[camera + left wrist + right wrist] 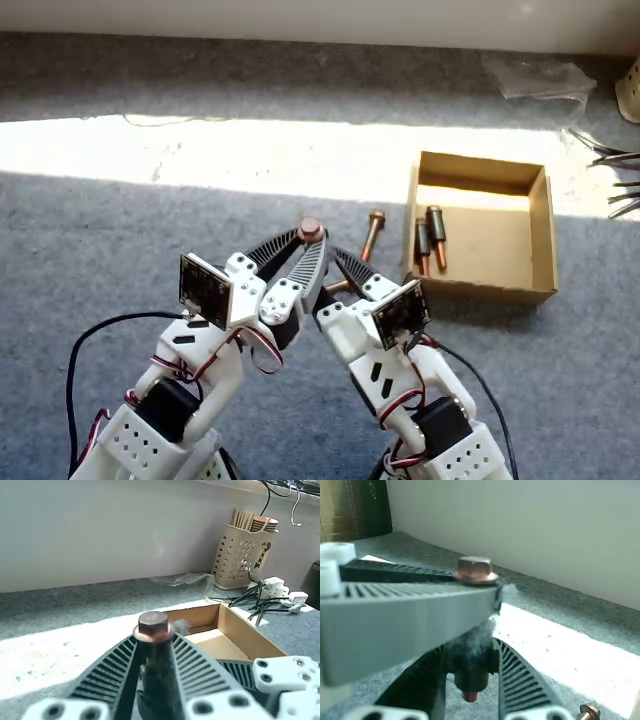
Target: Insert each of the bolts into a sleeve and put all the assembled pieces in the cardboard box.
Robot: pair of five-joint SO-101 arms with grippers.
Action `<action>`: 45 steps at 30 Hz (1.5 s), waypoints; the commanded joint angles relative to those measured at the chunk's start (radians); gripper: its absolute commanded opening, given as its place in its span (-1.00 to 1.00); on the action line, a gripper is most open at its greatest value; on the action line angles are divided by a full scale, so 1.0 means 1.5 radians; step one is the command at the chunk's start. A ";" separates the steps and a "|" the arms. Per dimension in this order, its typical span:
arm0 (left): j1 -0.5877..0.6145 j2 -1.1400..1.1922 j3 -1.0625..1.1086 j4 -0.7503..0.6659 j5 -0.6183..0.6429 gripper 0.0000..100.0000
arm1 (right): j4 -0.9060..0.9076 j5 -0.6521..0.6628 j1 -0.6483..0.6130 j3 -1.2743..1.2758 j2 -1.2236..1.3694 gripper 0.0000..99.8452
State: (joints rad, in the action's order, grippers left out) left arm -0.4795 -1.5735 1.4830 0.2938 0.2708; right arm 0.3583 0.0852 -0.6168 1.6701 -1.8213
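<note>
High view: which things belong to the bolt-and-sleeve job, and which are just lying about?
Job: bolt in left claw, sleeve in right claw, two loose bolts, cardboard box, two assembled pieces inside.
Lying about: plastic bag, cables, slotted basket.

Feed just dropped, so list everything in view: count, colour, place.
open cardboard box: 1, brown, right of the arms
copper-coloured metal bolt: 1, copper, held in the left jaws
black cylindrical sleeve: 1, black, in the right jaws, apparently around that bolt's shank
loose copper bolts: 2, copper, on the grey carpet beside the box
assembled bolt-and-sleeve pieces: 2, copper and black, inside the box
clear plastic bag: 1, clear, beyond the box
beige perforated stick holder: 1, beige, by the wall
black cables, white plugs: several, beside the holder
robot arms: 2, white, black jaws both shut, near edge
</note>
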 commanded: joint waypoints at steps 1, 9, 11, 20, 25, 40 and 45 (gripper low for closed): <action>0.017 -0.009 -0.003 -0.012 0.002 -0.79 | -0.003 -0.006 0.022 0.076 -0.009 -0.99; 0.013 -0.009 -0.003 -0.007 0.000 -0.75 | -0.003 -0.005 0.023 0.075 -0.009 -0.99; 0.012 -0.009 -0.007 -0.007 0.000 -0.75 | -0.002 -0.005 0.022 0.075 -0.009 -0.99; -0.033 -0.009 -0.013 0.002 -0.010 -0.75 | -0.002 -0.005 0.024 0.074 -0.009 -0.99; -0.036 -0.009 -0.020 0.030 -0.048 -0.72 | 0.001 -0.005 0.024 0.074 -0.009 -0.99; -0.014 -0.009 -0.064 0.029 -0.052 -0.69 | 0.001 -0.005 0.024 0.074 -0.009 -0.99; 0.042 -0.009 -0.117 0.029 -0.048 -0.69 | 0.001 -0.005 0.025 0.076 -0.009 -0.99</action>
State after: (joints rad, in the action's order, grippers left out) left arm -0.4764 -1.5735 1.4154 0.3368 0.2002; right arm 0.3598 0.0852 -0.5953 1.6701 -1.8213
